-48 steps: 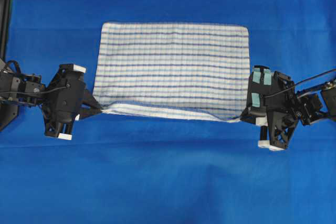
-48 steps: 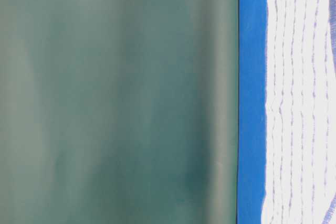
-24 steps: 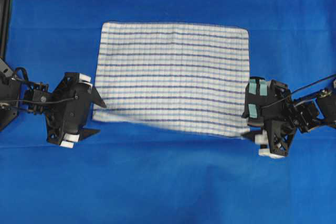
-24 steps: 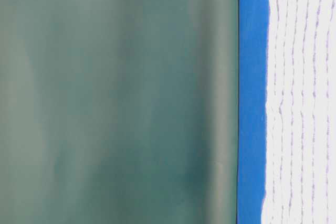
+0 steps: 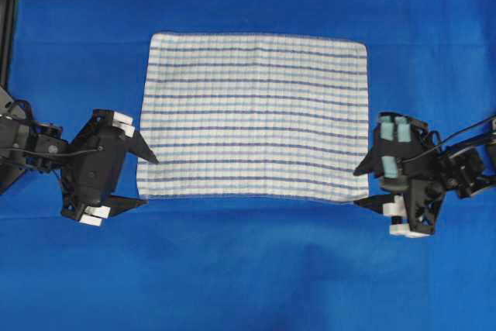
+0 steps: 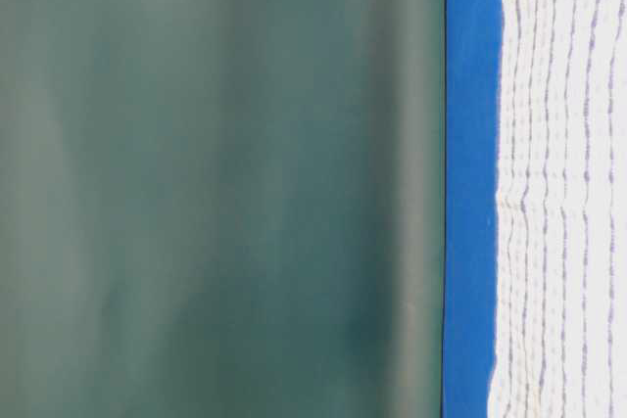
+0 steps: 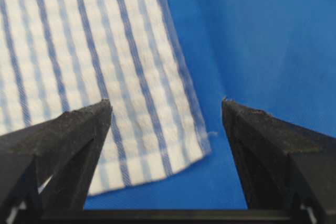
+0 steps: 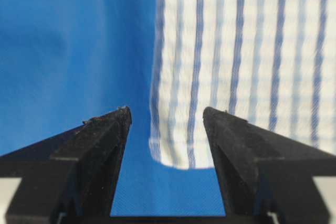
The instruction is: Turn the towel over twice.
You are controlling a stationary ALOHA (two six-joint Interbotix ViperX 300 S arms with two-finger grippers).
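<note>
Overhead view: the towel (image 5: 256, 116) lies flat and spread out on the blue table covering (image 5: 248, 269), its stripes running across the picture and all four corners down. The left gripper (image 5: 142, 180) sits just beside the towel's near-left corner, its two black fingers splayed wide apart; one fingertip points at the towel's left edge and the other lies just off the near edge. Nothing is between them but bare blue covering and the very corner of the cloth. The right gripper (image 5: 364, 187) sits just beside the near-right corner, jaws likewise spread wide and holding nothing.

From the left wrist camera, the left gripper's (image 7: 167, 107) fingers (image 7: 68, 129) stand far apart, with the towel's (image 7: 100, 72) corner lying flat on the covering below and between them, free of both tips. From the right wrist camera, the right gripper's (image 8: 167, 113) fingers (image 8: 100, 135) are also parted, and the towel's (image 8: 247, 61) rounded corner rests on the covering beyond the gap, untouched by either tip.

At table level, the towel (image 6: 558, 193) appears as a flat white striped sheet on the blue covering (image 6: 468, 193), with a dull green backdrop (image 6: 216, 183) behind.
</note>
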